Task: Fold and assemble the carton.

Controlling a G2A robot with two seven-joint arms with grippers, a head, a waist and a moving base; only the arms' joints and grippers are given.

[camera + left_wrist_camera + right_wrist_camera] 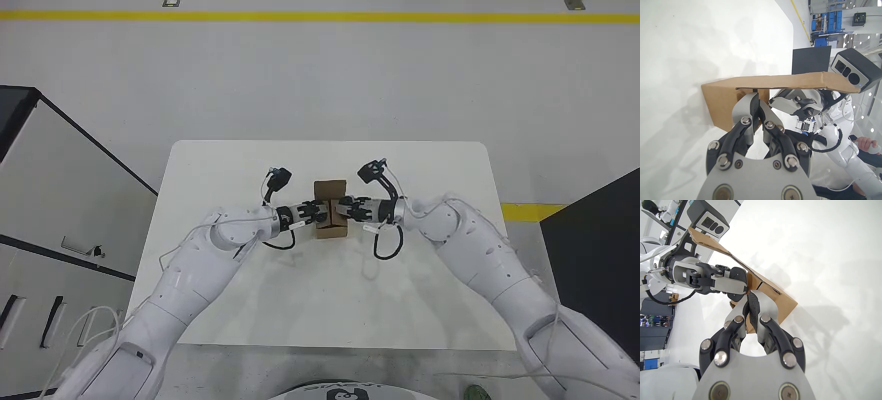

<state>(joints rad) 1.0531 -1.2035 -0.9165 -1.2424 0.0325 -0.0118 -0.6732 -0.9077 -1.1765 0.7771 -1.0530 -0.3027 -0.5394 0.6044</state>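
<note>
Pressing on opposite flaps of the carton (329, 192), the left gripper (758, 108) and right gripper (751, 306) are holding it well away from every edge of the table (430, 300).

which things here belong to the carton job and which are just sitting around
In the job: carton, held from both sides; left gripper, shut and pressing on a flap; right gripper, shut and pressing on a flap.
Just there: table; grey cabinet beside it; black panel on the other side.

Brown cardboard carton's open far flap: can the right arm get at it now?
Probably not yet: the right gripper is pressing on a side flap of the brown cardboard carton. Once it moves away, the open far flap looks unobstructed.
</note>
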